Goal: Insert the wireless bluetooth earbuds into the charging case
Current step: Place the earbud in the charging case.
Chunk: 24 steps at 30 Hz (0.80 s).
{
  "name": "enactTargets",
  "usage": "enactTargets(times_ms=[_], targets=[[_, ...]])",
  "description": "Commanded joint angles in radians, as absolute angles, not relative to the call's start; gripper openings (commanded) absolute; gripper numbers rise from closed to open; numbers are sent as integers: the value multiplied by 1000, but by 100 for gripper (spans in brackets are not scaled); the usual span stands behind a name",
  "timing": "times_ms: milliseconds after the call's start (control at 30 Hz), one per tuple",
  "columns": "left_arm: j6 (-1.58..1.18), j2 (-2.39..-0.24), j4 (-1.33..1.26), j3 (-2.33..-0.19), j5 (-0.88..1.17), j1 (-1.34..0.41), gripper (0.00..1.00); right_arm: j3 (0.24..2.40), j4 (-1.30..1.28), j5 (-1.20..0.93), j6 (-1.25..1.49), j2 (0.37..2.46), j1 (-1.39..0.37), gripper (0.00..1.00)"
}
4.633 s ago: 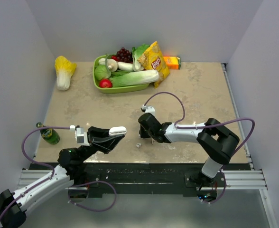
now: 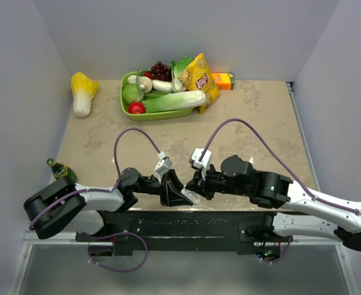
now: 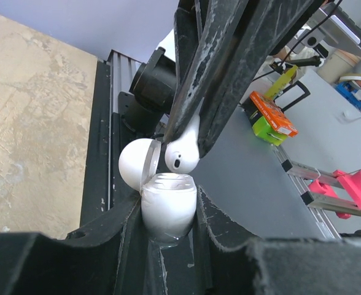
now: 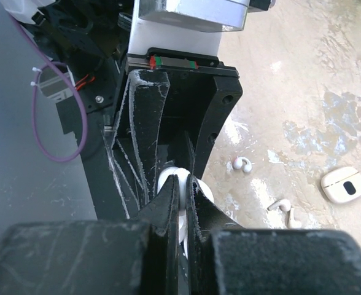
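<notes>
Clamps the charging case upright in the left gripper, fingers pressed against both its sides, close to the near edge of the table. Has the round lid flipped open and standing beside the case's mouth.

Pinches one earbud in the right gripper, fingers drawn together on its stem, rounded head down. Hangs that earbud directly over the open case, next to the lid and very close to the rim; cannot tell whether touching. Points the two grippers at each other, tip to tip.

Shows, in the right wrist view, small things lying on the table off to the side of the right gripper: a loose white piece nearest, a loose earbud with a short stem just past it, then a beige oval piece with a dark slot. Lies each apart from the others and from both grippers.

Places a green bottle well to the left of the left gripper, at the table's left edge. Sets far beyond both grippers, toward the back wall, a green basket full of vegetables, with grapes at its back, a yellow chip bag leaning on its right end and an orange box behind that. Leaves a pale cabbage far beyond the left gripper, left of the basket.
</notes>
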<state>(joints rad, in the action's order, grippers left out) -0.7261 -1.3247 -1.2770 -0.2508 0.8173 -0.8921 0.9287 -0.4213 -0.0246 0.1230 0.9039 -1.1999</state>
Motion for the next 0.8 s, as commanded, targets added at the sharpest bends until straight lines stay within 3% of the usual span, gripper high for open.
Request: enactTargets(times_ms=[0, 767], targets=[[-739, -1304, -1810, -287, 831, -888, 0, 931, -419, 15, 121, 917, -1215, 0], [-698, -1246, -1732, -305, 834, -873, 0, 919, -428, 67, 135, 919, -1255, 0]])
